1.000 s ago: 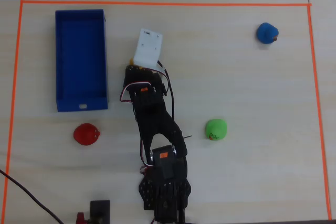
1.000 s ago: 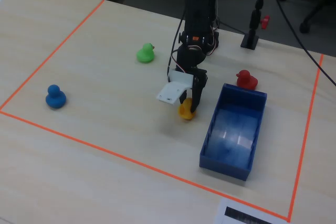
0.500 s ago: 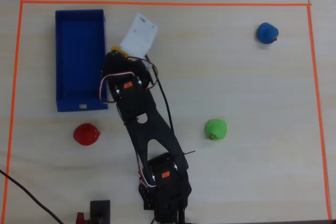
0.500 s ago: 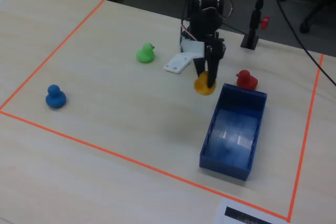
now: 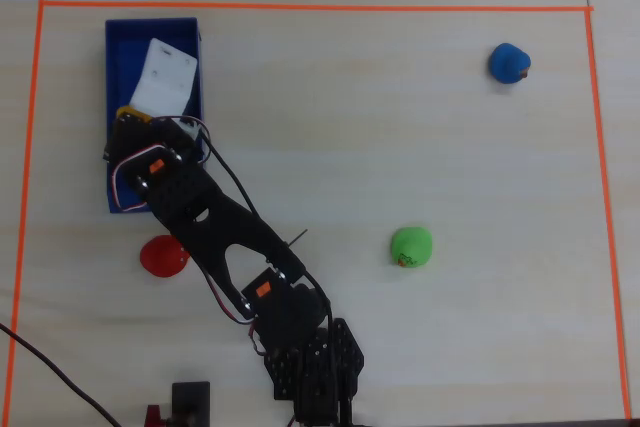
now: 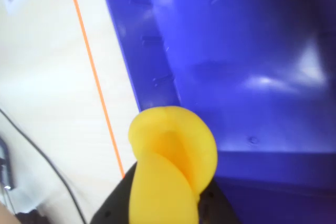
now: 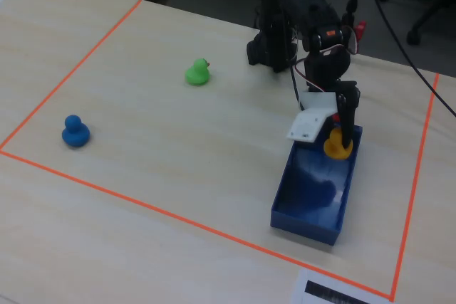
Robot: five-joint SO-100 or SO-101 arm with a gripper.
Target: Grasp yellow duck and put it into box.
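A robot arm holds the yellow duck [image 7: 338, 146] over the near end of the blue box [image 7: 313, 197] on a pale wooden table [image 7: 178, 147], as the fixed view shows; the gripper [image 7: 340, 140] is clamped on the toy, which hangs above the box's open floor close to the wall nearest the arm. Left of the box in that view, a blue toy [image 7: 75, 132] sits well apart by the orange tape line [image 7: 142, 208], and a green toy [image 7: 197, 72] lies between it and the arm's base. In the overhead view a red toy [image 5: 163, 255] rests just beside the box's lower end, partly under the arm. The wrist view shows the duck [image 6: 170, 166] squeezed between the dark jaws with the box floor [image 6: 252, 51] spread beyond it and the side wall running just past the duck's left.

The step in hand appears to be the release. To do it well, the duck should be carried a little farther inward from the wall and lowered before the jaws part, so it drops flat inside rather than bouncing off the rim.
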